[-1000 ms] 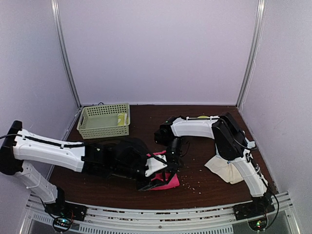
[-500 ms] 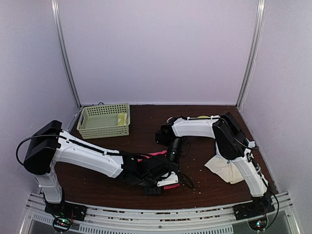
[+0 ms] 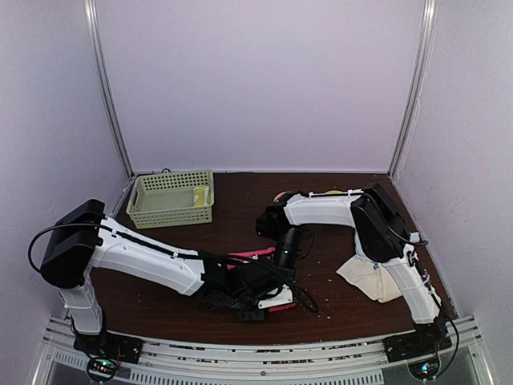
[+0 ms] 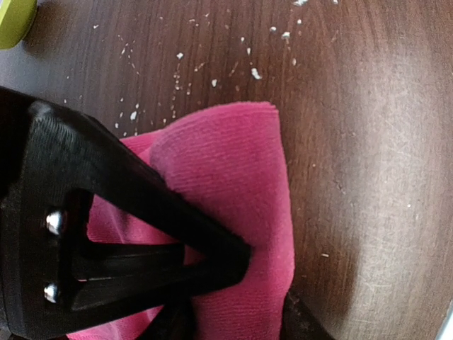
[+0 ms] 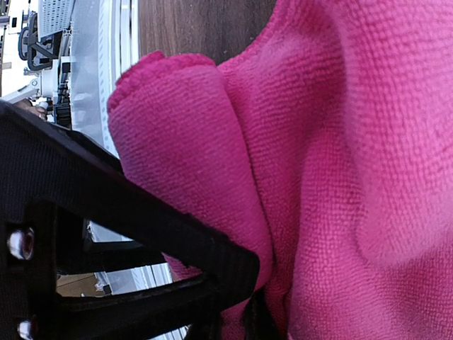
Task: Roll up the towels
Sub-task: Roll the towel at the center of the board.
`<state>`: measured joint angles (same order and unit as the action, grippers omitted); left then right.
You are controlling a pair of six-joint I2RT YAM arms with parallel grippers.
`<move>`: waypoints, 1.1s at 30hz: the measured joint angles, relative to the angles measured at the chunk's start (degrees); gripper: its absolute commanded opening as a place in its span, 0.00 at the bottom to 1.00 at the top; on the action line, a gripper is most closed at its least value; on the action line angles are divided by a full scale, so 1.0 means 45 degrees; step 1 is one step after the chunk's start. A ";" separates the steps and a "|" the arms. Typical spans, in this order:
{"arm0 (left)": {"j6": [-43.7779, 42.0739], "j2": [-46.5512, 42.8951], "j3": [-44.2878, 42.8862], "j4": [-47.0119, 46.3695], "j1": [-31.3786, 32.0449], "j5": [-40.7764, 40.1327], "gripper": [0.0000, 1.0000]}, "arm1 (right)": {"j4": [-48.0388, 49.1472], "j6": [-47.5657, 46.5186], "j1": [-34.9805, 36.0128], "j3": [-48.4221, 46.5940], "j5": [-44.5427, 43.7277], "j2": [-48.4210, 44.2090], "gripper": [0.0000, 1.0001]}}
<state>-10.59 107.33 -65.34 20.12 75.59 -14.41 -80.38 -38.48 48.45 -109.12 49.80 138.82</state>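
Pink towel (image 4: 233, 177) sits front-centre, between my two grippers. It's only partly rolled: one fat fold made, the rest loose. My right gripper (image 5: 248, 297) is closed, pinching a fold of it. Left gripper (image 3: 260, 301) is on it too, but I can't tell if its jaws grip. Cream towel (image 3: 367, 279), off to the right, is unrolled. Something yellow in the green basket (image 3: 170, 210), prob. a towel. A light blue one is partly in sight behind my right arm.

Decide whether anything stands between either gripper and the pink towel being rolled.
Nothing visible does. The right gripper is shut on the pink towel, and the left gripper has its fingers against the towel's folded end. The green basket and the cream towel lie off to the sides.
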 measured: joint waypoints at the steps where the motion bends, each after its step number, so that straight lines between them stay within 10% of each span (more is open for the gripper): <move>1: 0.0000 0.0000 0.0000 -0.0005 0.0000 0.0000 0.41 | 0.0005 0.0019 0.0000 0.0000 0.0005 -0.0005 0.01; 10: 0.0097 0.0204 0.0005 -0.0165 0.0058 -0.0374 0.14 | 0.0267 -0.0175 -0.0019 0.0379 -0.0277 -0.0826 0.36; 16: 0.0257 0.0223 -0.0121 -0.0073 -0.0107 0.0019 0.08 | 0.0860 0.0049 -0.1001 -0.0034 -0.0763 -0.4119 0.42; 25: 0.1496 0.0602 -0.0772 0.0199 -0.3808 0.7820 0.08 | 0.3468 0.0661 -0.2773 0.1826 -0.0418 -1.0486 0.40; 33: 0.3007 0.2841 -0.1836 0.0199 -0.6052 1.4154 0.07 | 0.5357 -0.0170 -0.0121 0.6518 -0.1967 -1.3216 0.41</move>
<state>2.94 120.11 -73.60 21.02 48.36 49.28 -56.27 -39.24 47.90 -79.79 40.95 79.35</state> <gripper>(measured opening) 0.136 0.397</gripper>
